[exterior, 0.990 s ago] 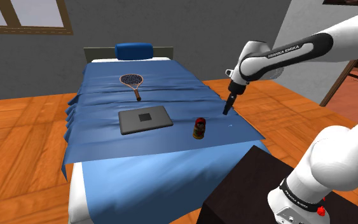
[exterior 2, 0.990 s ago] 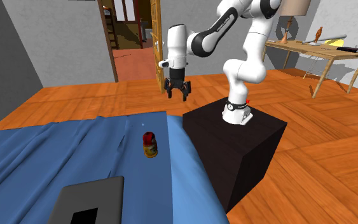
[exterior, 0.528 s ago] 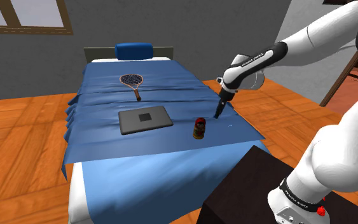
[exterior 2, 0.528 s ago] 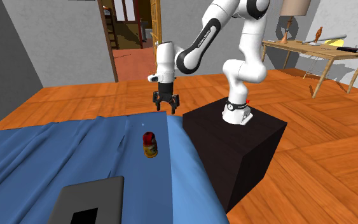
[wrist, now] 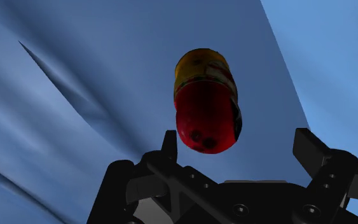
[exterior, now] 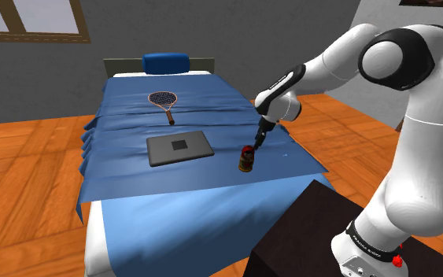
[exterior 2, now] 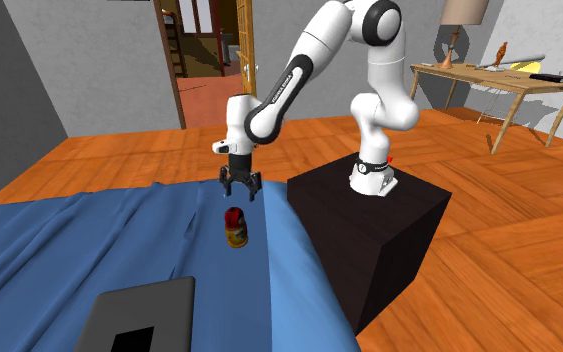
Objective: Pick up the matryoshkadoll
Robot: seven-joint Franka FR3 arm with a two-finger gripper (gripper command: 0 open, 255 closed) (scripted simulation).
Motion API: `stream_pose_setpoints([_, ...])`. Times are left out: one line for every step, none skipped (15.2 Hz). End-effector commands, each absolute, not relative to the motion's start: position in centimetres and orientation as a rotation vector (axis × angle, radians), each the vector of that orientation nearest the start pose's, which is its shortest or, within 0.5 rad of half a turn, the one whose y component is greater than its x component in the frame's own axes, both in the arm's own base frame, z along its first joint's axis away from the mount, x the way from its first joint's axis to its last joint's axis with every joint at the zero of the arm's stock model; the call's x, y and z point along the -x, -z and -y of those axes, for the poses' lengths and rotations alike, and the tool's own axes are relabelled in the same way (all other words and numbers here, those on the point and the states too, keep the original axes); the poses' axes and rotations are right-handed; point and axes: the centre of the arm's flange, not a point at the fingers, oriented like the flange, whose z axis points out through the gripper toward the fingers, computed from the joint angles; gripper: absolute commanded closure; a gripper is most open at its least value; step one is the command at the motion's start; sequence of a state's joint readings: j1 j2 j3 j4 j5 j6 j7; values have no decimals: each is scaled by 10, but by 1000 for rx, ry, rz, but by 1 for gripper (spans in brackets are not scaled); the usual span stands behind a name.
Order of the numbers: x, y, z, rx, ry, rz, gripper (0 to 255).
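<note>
Open gripper (exterior: 257,140) hangs just above the matryoshka doll (exterior: 247,159) on a blue bed (exterior: 133,185).

The black fingers (wrist: 169,141) stand apart and hold nothing. The red and yellow doll stands upright under them, near the bed side closest to the dark stand (exterior: 306,236). A flat grey device (exterior: 179,148) lies well apart from the doll, toward the shoulder view's left. A racket (exterior: 164,101) lies farther up, toward the blue pillow (exterior: 166,63). The sheet makes folds at its edge. Around the bed are an orange wooden floor (exterior 2: 489,230), grey walls, a window (exterior: 31,20), an open door (exterior 2: 244,60) and a wooden table (exterior 2: 489,75).
</note>
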State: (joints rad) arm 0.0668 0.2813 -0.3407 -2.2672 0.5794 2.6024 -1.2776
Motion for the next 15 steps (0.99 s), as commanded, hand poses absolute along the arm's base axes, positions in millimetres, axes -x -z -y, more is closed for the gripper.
stream_pose_setpoints([-536,-232,164,2904,357,836,0])
stream_pose_setpoints([-536,-227,164,2904,357,836,0])
stream_pose_setpoints([-536,-222,164,2904,357,836,0])
stream_pose_setpoints([-536,-216,164,2904,357,836,0])
stream_pose_setpoints([-536,-211,164,2904,357,836,0])
stream_pose_setpoints([-536,-206,164,2904,357,836,0])
stream_pose_setpoints([-536,-200,164,2904,357,836,0])
stream_pose_setpoints([-536,-195,164,2904,357,836,0])
stream_pose_setpoints([-536,-192,164,2904,357,836,0])
stream_pose_setpoints([-536,-192,164,2904,357,836,0])
stream_pose_setpoints([-536,-192,164,2904,357,836,0])
stream_pose_setpoints([-536,-192,164,2904,357,836,255])
stream_pose_setpoints([-536,-192,164,2904,357,836,255])
stream_pose_setpoints([-536,-192,164,2904,357,836,255])
stream_pose_setpoints([-536,-192,164,2904,357,836,255])
